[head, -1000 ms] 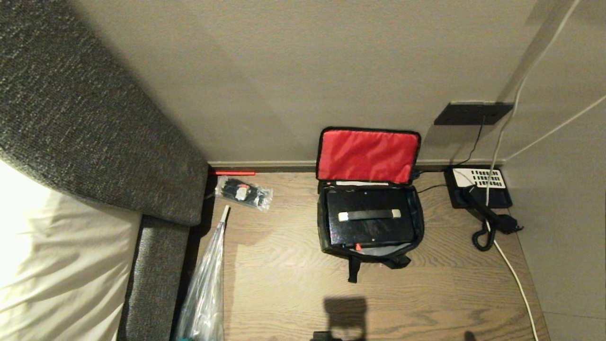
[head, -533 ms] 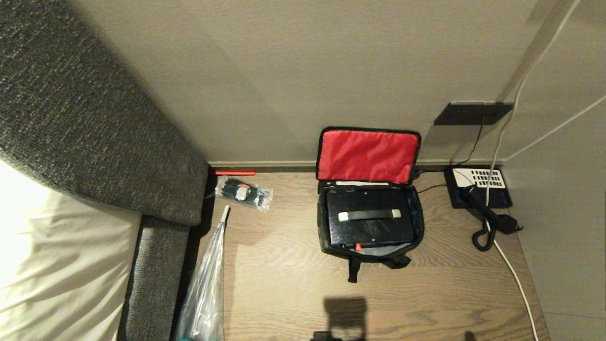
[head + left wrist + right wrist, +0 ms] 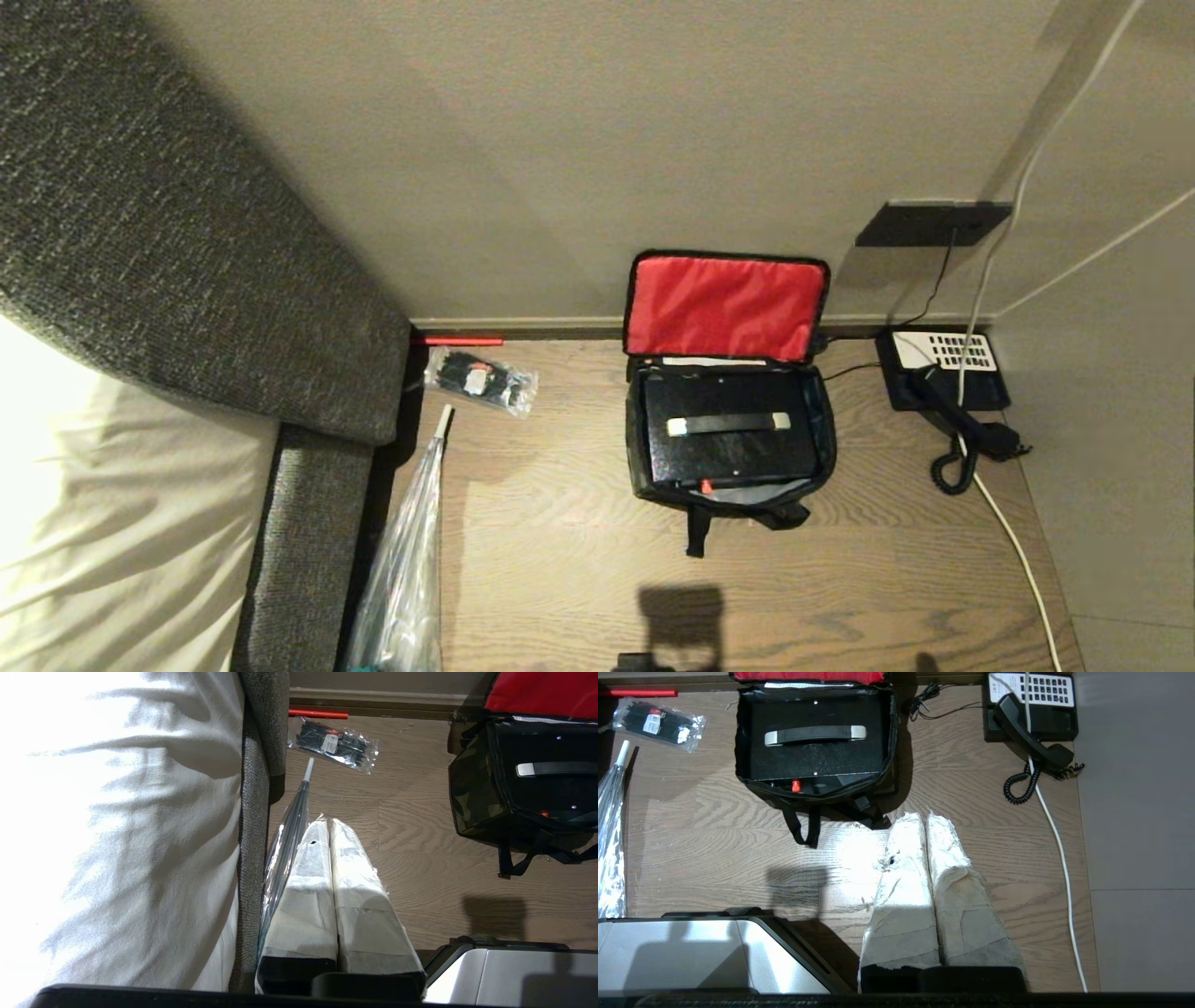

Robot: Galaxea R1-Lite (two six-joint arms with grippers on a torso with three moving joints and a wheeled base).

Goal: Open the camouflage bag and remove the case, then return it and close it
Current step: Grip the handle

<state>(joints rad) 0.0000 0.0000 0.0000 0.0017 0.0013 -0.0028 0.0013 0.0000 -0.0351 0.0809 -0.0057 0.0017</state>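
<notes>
bag (image 3: 730, 411): on floor, lid up | case (image 3: 728, 437): inside bag | left claw (image 3: 329, 828): closed, empty, by bed | right claw (image 3: 924, 823): closed, empty, near bag

Camouflage bag (image 3: 730, 467) sits on the wood floor, back edge against the wall skirting. Boxy soft body, black trim, camo panel visible on its side in the left wrist view (image 3: 472, 793). Lid is fully open, flipped up and leaning on the wall, red lining facing out. Black straps trail off the front edge onto the floor. Pale grey lining shows along the front inside rim.

Case (image 3: 730, 431) is inside the bag, lying flat and square to it, filling nearly the whole cavity. Plain black rectangle, top face up, black carry handle with silver ends across the middle (image 3: 815, 735). Small red part visible at the case's front edge.
</notes>
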